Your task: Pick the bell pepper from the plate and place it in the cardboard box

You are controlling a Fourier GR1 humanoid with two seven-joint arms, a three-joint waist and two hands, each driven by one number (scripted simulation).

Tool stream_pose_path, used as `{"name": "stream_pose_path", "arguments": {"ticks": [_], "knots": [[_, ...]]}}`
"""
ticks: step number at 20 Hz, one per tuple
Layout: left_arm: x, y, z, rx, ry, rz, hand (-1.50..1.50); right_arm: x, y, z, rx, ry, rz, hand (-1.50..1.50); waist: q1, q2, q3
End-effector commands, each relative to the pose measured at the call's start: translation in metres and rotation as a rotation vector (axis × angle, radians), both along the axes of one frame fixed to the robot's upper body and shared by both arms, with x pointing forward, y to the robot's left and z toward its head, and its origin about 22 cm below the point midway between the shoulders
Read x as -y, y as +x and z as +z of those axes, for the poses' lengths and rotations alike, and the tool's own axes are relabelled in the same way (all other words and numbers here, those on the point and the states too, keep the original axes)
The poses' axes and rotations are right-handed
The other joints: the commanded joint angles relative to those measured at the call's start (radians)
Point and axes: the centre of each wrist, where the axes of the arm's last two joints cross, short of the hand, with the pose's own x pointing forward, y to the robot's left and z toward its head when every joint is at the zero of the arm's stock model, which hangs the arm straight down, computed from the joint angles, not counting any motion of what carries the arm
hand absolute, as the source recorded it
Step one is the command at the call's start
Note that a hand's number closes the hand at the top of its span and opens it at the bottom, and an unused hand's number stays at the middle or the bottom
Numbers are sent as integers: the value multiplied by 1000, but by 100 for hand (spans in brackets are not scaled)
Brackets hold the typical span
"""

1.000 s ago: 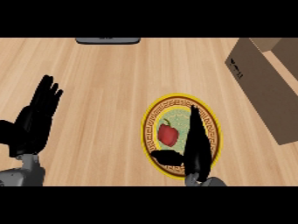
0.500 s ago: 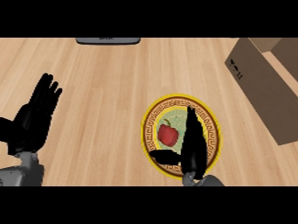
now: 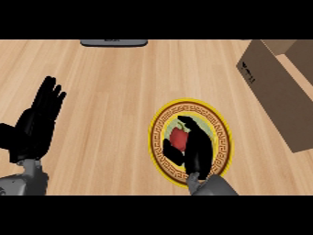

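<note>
Over the near half of the yellow-rimmed plate [image 3: 221, 133] hangs the right hand [image 3: 198, 149], coming in from the lower edge of the head view. Its fingers [image 3: 188, 125] reach forward and bend a little over the red bell pepper [image 3: 177, 137], while the thumb [image 3: 170, 151] sits lower and to the left. They are parted rather than clamped; I judge the hand partly closed, not yet gripping. The pepper lies on the plate's middle, showing in the gap between thumb and fingers, partly hidden by the palm, so whether any pad touches it I cannot tell.

The step in hand looks like the grasp itself. To do it well, the hand should settle so the pepper sits squarely between thumb and fingers before they curl further, closing round its widest part and not its top, then lift straight up so the plate is not dragged across the desk [image 3: 118, 92].

At the view's left the left hand [image 3: 36, 124] rests open, fingers up, well apart from the plate.

Farther off, at the right, stands the cardboard box [image 3: 281, 96], its opening partly cut off by the picture's edge; the carry will run forward and to the right. A dark grey object [image 3: 113, 42] lies at the far edge.
</note>
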Motion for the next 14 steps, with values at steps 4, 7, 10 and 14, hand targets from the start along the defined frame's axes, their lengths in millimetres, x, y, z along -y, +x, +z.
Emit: {"name": "stream_pose_path", "arguments": {"ticks": [4,7,10,14], "knots": [[7,7,-9,-2,7,-8,0,-9,0,-16,18,-131,-2,150,-1,5,2],[-8,-1,3,6,-5,-10,0,-17,-9,10,46,-123,-29,150,-3,3,2],[16,-15,-7,0,-6,17,0,-16,-6,0,122,-188,-57,150,0,3,2],[-5,-2,3,2,2,-22,0,-14,2,9,110,-409,290,150,20,8,2]]}}
